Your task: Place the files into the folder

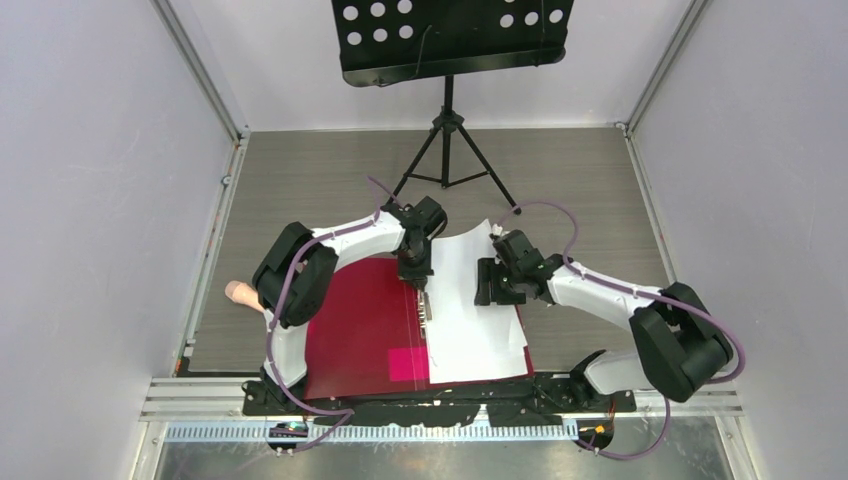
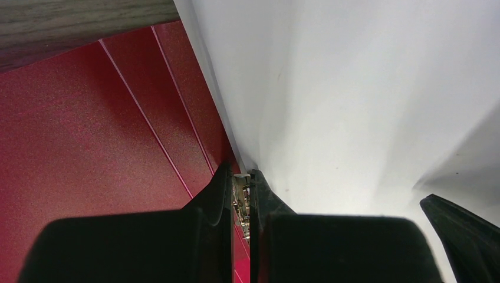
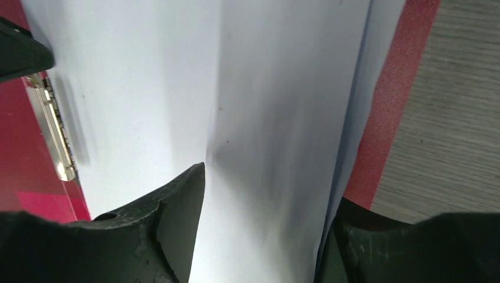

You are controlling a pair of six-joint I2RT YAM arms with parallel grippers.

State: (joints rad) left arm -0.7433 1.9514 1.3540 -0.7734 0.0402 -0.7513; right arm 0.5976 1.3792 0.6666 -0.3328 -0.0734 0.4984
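Grey wood-grain desk [image 1: 330,170] between white walls, black music stand [image 1: 447,40] at its far edge. At near edge, crimson folder [image 1: 360,320] spread open, pink patch [image 1: 408,362] on left half. White files [image 1: 475,340] on right half, far end humped up off the cover. Left claw [image 2: 240,177] clamped on metal spring clip [image 3: 54,132] along the spine. Right claw [image 3: 265,194] apart, fingers [image 3: 177,212] straddling the paper hump.

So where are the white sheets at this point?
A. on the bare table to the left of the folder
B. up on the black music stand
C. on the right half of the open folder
C: the files lie on the right half of the opened folder, their left edge along the spring clip, with red cover showing past their right edge.
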